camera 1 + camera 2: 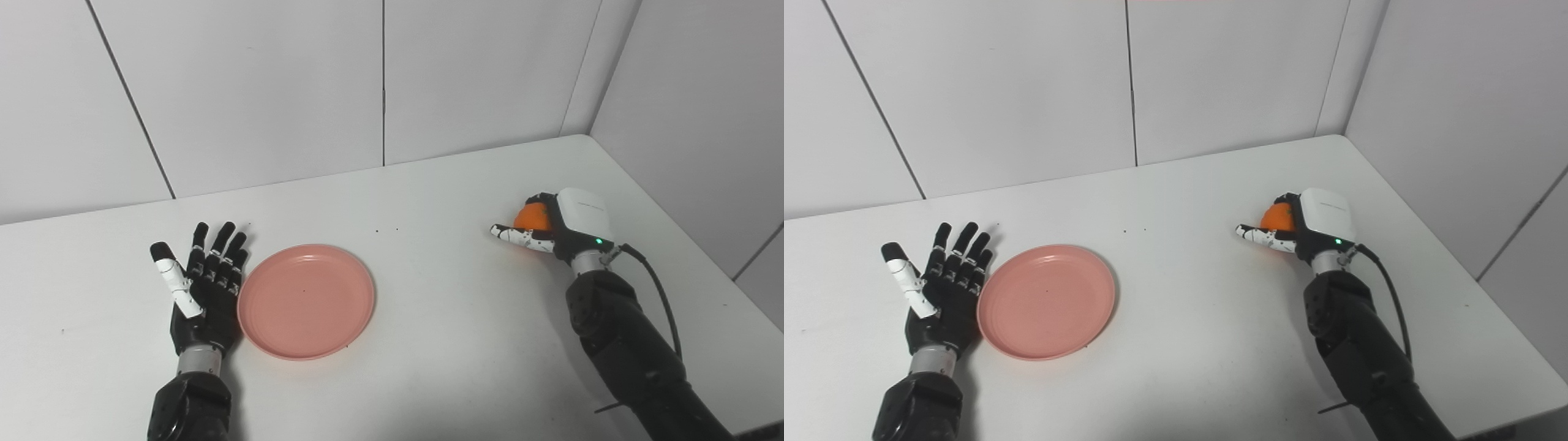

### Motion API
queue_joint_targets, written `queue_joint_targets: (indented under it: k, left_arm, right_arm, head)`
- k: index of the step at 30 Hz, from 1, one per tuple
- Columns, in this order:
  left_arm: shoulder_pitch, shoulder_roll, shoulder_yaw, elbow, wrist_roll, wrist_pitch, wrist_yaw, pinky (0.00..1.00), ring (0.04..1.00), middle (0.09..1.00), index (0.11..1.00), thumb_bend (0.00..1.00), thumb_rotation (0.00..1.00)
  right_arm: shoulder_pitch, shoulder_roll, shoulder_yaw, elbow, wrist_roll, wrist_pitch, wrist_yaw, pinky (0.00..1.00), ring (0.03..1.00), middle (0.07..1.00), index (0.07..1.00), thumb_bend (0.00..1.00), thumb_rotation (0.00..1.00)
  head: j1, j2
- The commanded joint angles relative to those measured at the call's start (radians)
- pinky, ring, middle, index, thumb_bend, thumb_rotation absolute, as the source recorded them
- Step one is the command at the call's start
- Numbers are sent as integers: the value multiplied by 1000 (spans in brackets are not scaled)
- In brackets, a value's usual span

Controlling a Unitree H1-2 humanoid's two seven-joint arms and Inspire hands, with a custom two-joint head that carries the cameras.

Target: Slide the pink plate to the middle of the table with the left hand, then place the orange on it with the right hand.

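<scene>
Flat pink plate [305,301] beside left robot hand [205,288]

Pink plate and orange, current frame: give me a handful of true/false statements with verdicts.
1. The pink plate is empty. True.
2. The orange sits on the plate. False: it is far to the plate's right, wrapped by the right robot hand.
3. The left robot hand lies open beside the plate's left rim. True.
4. The left robot hand grips the plate from above. False: its fingers are spread flat beside the rim and hold nothing.
5. The right robot hand is closed around the orange. True; whether it has lifted off the table cannot be told.
6. The plate is upside down. False: its rim and hollow face up.
</scene>
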State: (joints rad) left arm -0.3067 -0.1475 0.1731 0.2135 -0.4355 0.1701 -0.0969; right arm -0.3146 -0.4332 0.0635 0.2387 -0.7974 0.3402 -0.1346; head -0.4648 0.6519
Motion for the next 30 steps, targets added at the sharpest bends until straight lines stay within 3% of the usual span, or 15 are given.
queue_joint_targets:
  k: [1,3,9,18,27,28,30]
  left_arm:
    - [60,6,3,48,18,100,57,963,886,879,971,971,964]
    - [60,4,2,45,19,102,61,953,881,877,972,972,962]
    - [62,5,-4,44,20,101,56,958,880,881,978,975,964]
    - [64,0,-9,44,24,97,58,955,873,876,978,969,968]
    - [74,-13,-39,25,38,95,69,958,883,869,985,950,984]
    - [76,-18,-43,25,42,91,69,958,883,870,986,950,984]
    - [80,-28,-51,24,47,85,71,957,878,866,987,952,984]
  right_arm:
    - [-12,-7,18,16,-5,25,9,272,333,417,417,751,504]
    - [-13,-12,31,39,-9,6,-6,200,254,330,334,720,441]
    - [-14,-31,68,80,0,-30,-36,117,160,211,237,662,284]
    - [-18,-51,84,59,37,-5,-20,139,185,241,271,655,249]
    - [-22,-69,31,-143,97,-7,48,147,191,253,272,634,223]
    - [-26,-74,28,-177,96,-14,55,147,191,254,273,634,218]
    - [-32,-82,24,-222,94,-23,65,144,190,257,280,640,211]
  head:
    - [1,-1]
    - [5,2]
    - [6,2]
    - [11,4]
    - [74,20]
    - [130,24]
    - [166,26]
